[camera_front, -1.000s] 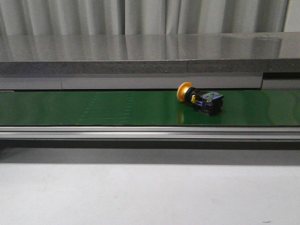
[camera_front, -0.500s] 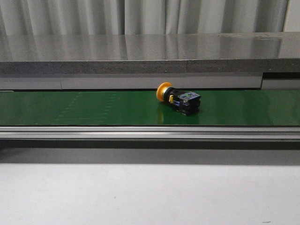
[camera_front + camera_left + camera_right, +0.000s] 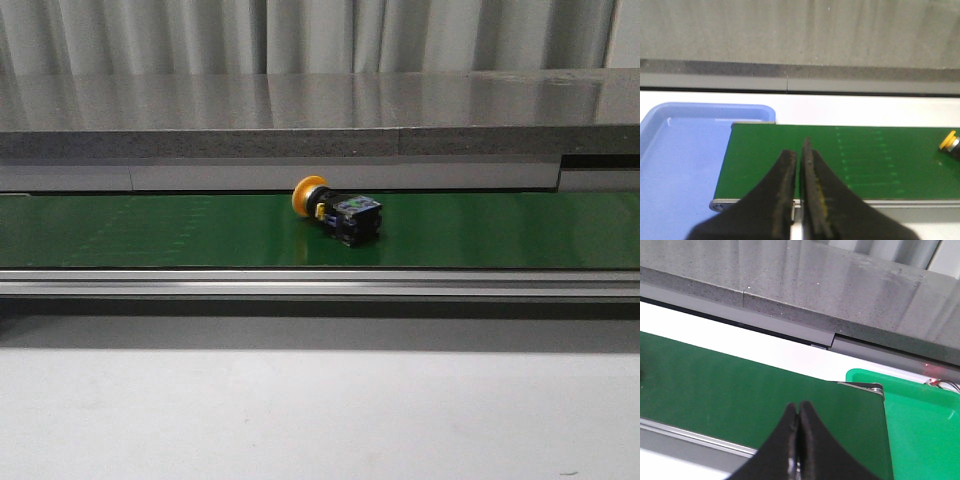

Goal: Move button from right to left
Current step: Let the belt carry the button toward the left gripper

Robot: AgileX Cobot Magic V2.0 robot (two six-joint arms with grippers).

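Item: push-button switch (image 3: 337,211), yellow-orange mushroom cap, black blocky body, lying on its side near the middle of the green conveyor belt (image 3: 150,232); cap edge just showing in the left wrist view.

Left gripper (image 3: 800,155): fingers nearly together, holding nothing, poised over the belt's left end beside the blue tray (image 3: 675,165).

Right gripper (image 3: 799,412): fingers pressed together, holding nothing, over the belt's right end near the green tray (image 3: 920,415).

Handling note: the left gripper is likely needing to part its fingers before descending, then closing across the black body rather than the rounded cap, which could slip.
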